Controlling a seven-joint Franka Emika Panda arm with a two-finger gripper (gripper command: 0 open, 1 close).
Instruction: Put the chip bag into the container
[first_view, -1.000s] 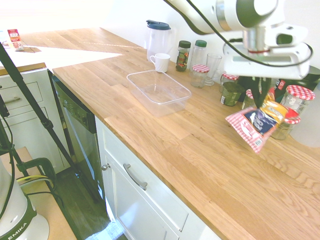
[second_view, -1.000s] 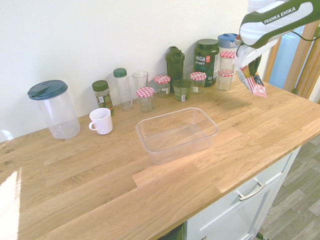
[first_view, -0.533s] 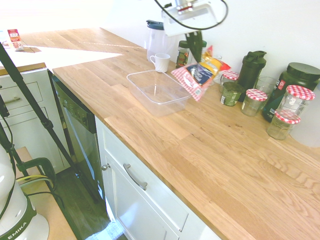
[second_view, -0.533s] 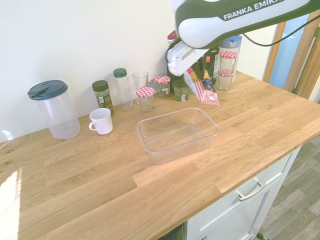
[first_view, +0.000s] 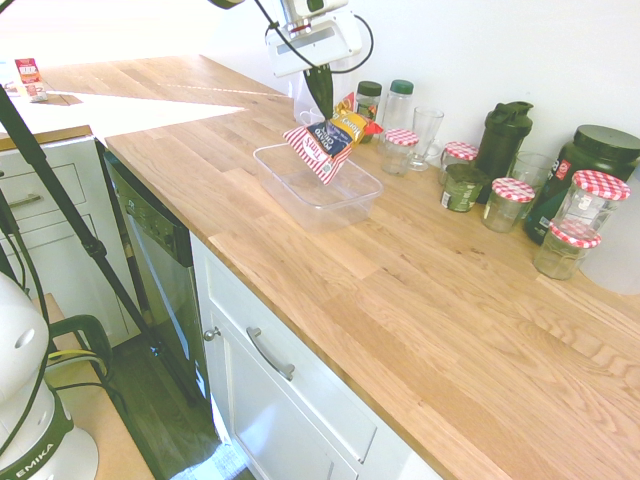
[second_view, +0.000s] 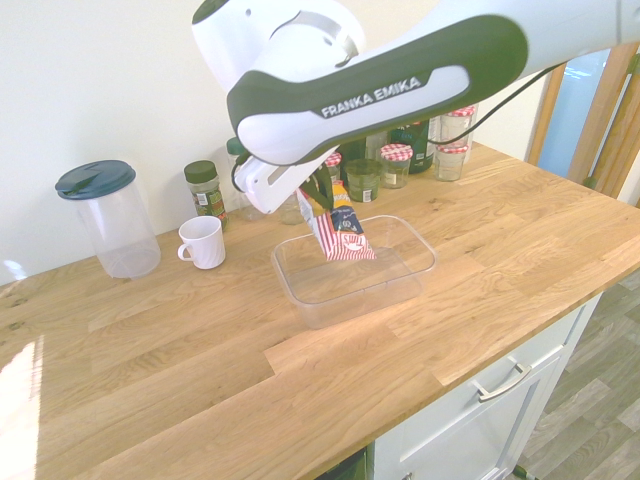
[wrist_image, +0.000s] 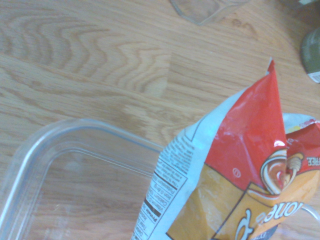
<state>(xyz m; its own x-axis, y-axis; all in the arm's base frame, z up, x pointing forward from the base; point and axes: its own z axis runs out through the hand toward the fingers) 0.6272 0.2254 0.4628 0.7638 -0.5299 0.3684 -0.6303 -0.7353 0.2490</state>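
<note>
The chip bag (first_view: 328, 143) hangs in the air, red-and-white striped with an orange-yellow top, and my gripper (first_view: 321, 100) is shut on its upper end. It dangles just over the far part of the clear plastic container (first_view: 340, 197), its lower corner dipping toward the tub's inside. From the other side, the gripper (second_view: 322, 192) holds the chip bag (second_view: 338, 230) above the container (second_view: 350, 305), near the middle of its back wall. In the wrist view the chip bag (wrist_image: 235, 185) fills the lower right, with a rounded corner of the container (wrist_image: 45, 145) beside it.
A white mug (second_view: 203, 242) and a lidded clear pitcher (second_view: 108, 218) stand left of the tub. Spice jars (first_view: 368, 100), a glass (first_view: 425, 130), jars with red-checkered lids (first_view: 510, 200) and dark green bottles (first_view: 503, 135) line the wall. The counter's front edge (first_view: 300, 330) runs close by.
The arm has swung with the chip bag from the right end of the counter, past the row of jars, to a spot over the container. The grip on the bag has stayed shut.
</note>
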